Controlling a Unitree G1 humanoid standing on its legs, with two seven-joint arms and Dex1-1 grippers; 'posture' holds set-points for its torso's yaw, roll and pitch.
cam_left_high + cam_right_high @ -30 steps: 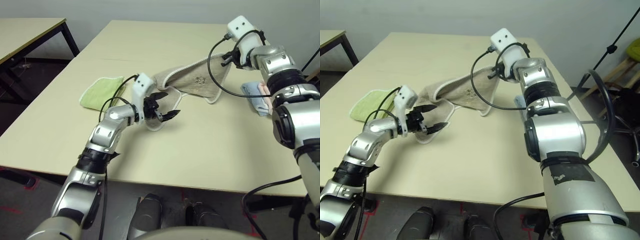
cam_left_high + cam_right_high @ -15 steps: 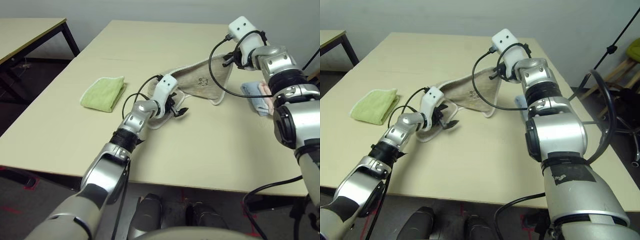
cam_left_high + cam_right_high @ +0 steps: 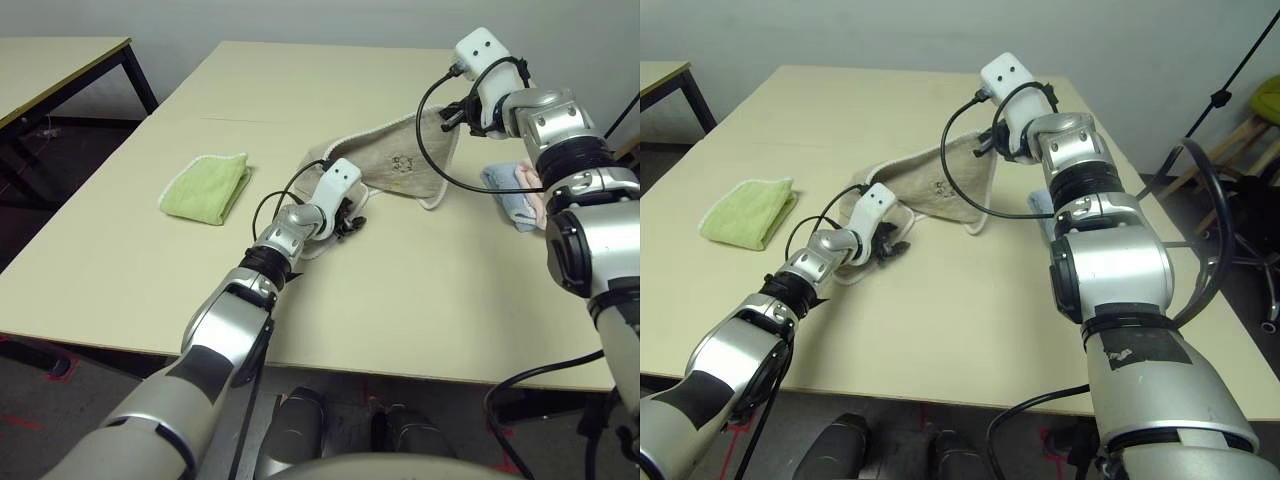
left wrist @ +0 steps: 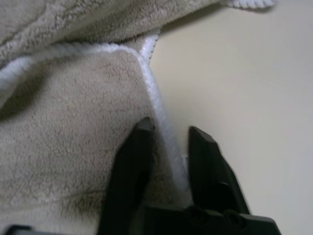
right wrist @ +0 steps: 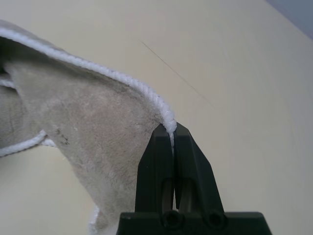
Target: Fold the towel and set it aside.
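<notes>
- The towel [image 3: 385, 160] lies near the middle of the pale bench [image 3: 420, 290], with one corner lifted off the surface and the rest trailing down to a rumpled near end.
- The right end effector [image 5: 171, 131] is clamped shut on the white-stitched edge of that raised corner.
- The left end effector [image 4: 168, 134] is low at the towel's near end, its two black fingers [image 4: 137, 147] partly apart and straddling the white edging; whether they actually pinch it cannot be told.
- A folded lime-green towel [image 3: 205, 186] lies well apart to the left of the towel.
- Folded pale blue and pink cloths [image 3: 515, 195] lie on the right, partly hidden behind the right arm.
- A second table [image 3: 55, 60] stands off to the far left.
</notes>
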